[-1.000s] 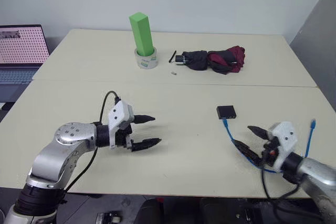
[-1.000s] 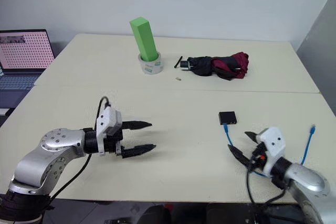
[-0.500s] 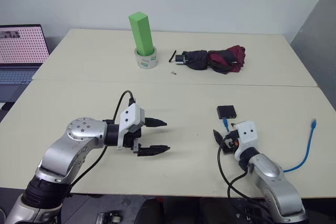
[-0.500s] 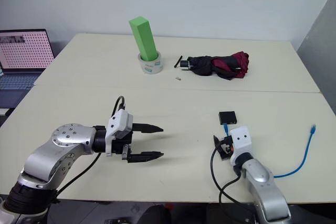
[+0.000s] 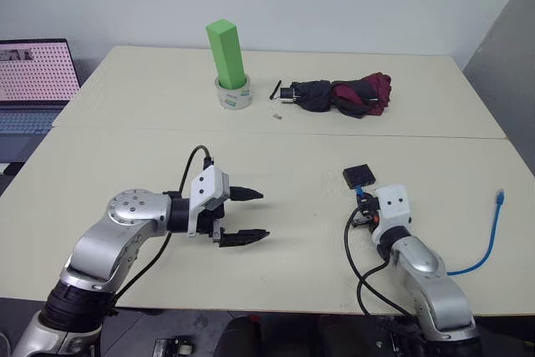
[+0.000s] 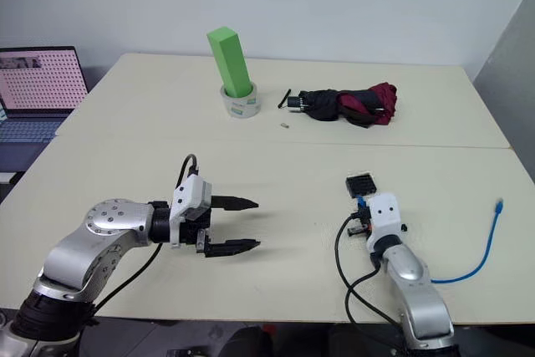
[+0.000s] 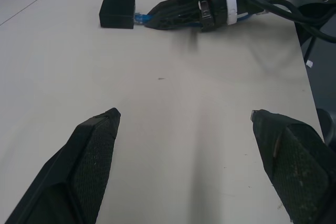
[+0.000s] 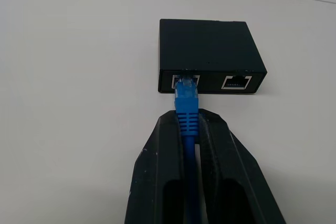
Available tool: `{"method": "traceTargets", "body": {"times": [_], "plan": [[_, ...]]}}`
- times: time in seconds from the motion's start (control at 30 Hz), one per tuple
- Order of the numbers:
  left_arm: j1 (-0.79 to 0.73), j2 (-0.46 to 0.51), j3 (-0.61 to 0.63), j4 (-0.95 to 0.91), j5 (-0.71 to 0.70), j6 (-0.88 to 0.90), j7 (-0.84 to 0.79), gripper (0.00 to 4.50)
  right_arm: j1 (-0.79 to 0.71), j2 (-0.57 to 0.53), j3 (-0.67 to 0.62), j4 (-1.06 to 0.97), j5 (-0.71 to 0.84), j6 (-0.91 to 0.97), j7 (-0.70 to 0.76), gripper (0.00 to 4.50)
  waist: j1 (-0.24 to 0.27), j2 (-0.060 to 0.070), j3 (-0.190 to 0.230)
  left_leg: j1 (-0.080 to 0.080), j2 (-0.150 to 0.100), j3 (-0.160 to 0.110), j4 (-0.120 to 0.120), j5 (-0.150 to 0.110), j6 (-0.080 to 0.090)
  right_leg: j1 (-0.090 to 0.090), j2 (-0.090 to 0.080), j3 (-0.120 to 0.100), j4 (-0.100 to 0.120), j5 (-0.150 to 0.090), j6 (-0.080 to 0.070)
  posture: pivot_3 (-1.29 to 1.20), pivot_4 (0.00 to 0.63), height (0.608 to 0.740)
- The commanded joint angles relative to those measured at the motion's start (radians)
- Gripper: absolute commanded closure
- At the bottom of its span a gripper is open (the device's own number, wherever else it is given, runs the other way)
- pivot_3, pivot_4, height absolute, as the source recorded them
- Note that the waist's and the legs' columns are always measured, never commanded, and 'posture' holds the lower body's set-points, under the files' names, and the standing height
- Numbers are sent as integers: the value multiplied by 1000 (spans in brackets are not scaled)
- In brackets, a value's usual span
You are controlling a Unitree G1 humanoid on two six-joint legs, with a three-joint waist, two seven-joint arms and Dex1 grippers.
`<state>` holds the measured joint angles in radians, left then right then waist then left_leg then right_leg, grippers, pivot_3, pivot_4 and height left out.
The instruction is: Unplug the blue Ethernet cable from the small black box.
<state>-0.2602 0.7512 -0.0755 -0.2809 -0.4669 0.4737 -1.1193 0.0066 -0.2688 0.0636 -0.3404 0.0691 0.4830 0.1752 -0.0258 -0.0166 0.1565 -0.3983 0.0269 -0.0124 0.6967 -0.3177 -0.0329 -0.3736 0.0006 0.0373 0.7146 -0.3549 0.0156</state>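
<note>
The small black box [image 8: 208, 53] lies flat on the pale table [image 5: 292, 156], with the blue Ethernet cable [image 8: 187, 108] plugged into one of the two ports in its near edge. My right gripper [image 8: 188, 121] is shut on the cable just behind the plug, close to the box [image 5: 359, 176]. The rest of the cable [image 5: 493, 227] trails off to the right, its free plug near the table edge. Over the table's front left my left gripper [image 5: 255, 216] hangs open and holds nothing, pointing across toward the box [image 7: 117, 12].
A green block [image 5: 226, 54] stands in a roll of tape [image 5: 233, 93] at the back. A black-and-maroon folded umbrella [image 5: 343, 94] lies behind the box. A laptop [image 5: 33, 81] sits off the table's left side.
My right gripper moved in from the front right toward the box and shut on the blue cable behind its plug. The box turned slightly. The left gripper shifted a little to the right.
</note>
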Motion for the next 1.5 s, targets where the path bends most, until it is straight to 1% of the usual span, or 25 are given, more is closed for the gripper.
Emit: {"method": "traceTargets", "body": {"times": [0.03, 0.13, 0.27, 0.37, 0.5, 0.57, 0.73, 0.97, 1.0, 1.03, 1.13, 1.23, 1.27, 1.3, 1.47, 1.5], "plan": [[-28, -29, 36, 15, -50, 41, 25, 251, -30, -87, 44, -41, -29, -60, 109, 4371, -1, 0, 0, 0, 0, 0, 0, 0, 0, 0, 0, 0, 0, 0, 0, 0, 150, 740], [-67, -65, 79, 51, -155, 158, 47, 251, -83, -209, 123, -34, -111, -243, 227, 4371, -2, 1, 1, 0, 0, 0, 0, 0, 0, 0, 0, 0, 0, 0, 0, 0, 150, 740], [-120, -59, 114, 92, -291, 321, 12, 251, -193, -358, 214, 38, -227, -608, 355, 4371, -6, 1, 1, 0, 1, -1, 1, 0, 0, 0, 1, -1, 0, 0, 0, 0, 150, 740], [-151, -49, 116, 116, -332, 388, -7, 251, -280, -412, 245, 128, -279, -854, 380, 4372, -7, 0, 1, 0, 1, -1, 1, 0, 0, 0, 1, -1, 0, 0, 0, 0, 150, 740], [-182, -54, 111, 135, -341, 413, -10, 251, -359, -434, 257, 235, -313, -1079, 390, 4372, -5, 0, 1, -1, 1, 0, 1, 0, 0, 0, 1, -1, 0, 0, 0, 0, 150, 740], [-202, -71, 115, 132, -364, 438, 4, 251, -407, -445, 263, 289, -325, -1199, 394, 4372, -4, 0, 1, -1, 1, 0, 2, 0, 0, 0, 0, -1, 0, 0, 0, 0, 150, 740], [-221, -107, 129, 125, -404, 477, 35, 251, -469, -437, 272, 371, -337, -1336, 398, 4372, -6, 0, 1, 0, 1, 0, 2, 0, 0, 0, 0, -1, 0, 0, 0, 0, 150, 740], [-224, -136, 138, 112, -435, 486, 52, 251, -496, -409, 272, 410, -325, -1366, 413, 4372, -6, 0, 1, 0, 1, 0, 2, 0, 0, 0, 0, -1, 0, 0, 0, 0, 150, 740], [-223, -139, 140, 111, -440, 488, 56, 609, -497, -407, 271, 410, -323, -1367, 416, 4372, -6, 0, 1, 0, 1, 0, 2, 0, 0, 0, 0, -1, 0, 0, 0, 0, 150, 740], [-223, -140, 141, 111, -442, 489, 56, 689, -497, -404, 269, 411, -322, -1368, 418, 4372, -6, 0, 1, 0, 1, 0, 2, 0, 0, 0, 0, -1, 0, 0, 0, 0, 150, 740], [-222, -140, 138, 105, -448, 490, 55, 1479, -496, -397, 265, 408, -317, -1365, 423, 4372, -6, 0, 1, 0, 1, 0, 2, 0, 0, 0, 0, -1, 0, 0, 0, 0, 150, 740], [-223, -139, 132, 107, -446, 487, 56, 2124, -496, -391, 263, 406, -317, -1368, 425, 4372, -6, 0, 1, 0, 1, 0, 2, 0, 0, 0, 0, -1, 0, 0, 0, 0, 150, 740], [-224, -138, 129, 109, -443, 484, 54, 2400, -496, -388, 263, 407, -317, -1370, 426, 4372, -6, 0, 1, 0, 1, 0, 2, 0, 0, 0, 0, -1, 0, 0, 0, 0, 150, 740], [-224, -136, 127, 110, -441, 483, 53, 2544, -496, -386, 263, 406, -316, -1371, 427, 4372, -6, 0, 1, 0, 1, 0, 2, 0, 0, 0, 0, -1, 0, 0, 0, 0, 150, 740], [-227, -135, 127, 118, -443, 483, 47, 3646, -497, -381, 272, 405, -321, -1381, 438, 4373, -6, 0, 1, 0, 1, 0, 2, 0, 0, 0, 0, -1, 0, 0, 0, 0, 150, 740], [-226, -134, 128, 119, -443, 482, 45, 3716, -498, -383, 278, 405, -323, -1386, 445, 4373, -6, 0, 1, 0, 1, 0, 2, 0, 0, 0, 0, -1, 0, 0, 0, 0, 150, 740]]}}
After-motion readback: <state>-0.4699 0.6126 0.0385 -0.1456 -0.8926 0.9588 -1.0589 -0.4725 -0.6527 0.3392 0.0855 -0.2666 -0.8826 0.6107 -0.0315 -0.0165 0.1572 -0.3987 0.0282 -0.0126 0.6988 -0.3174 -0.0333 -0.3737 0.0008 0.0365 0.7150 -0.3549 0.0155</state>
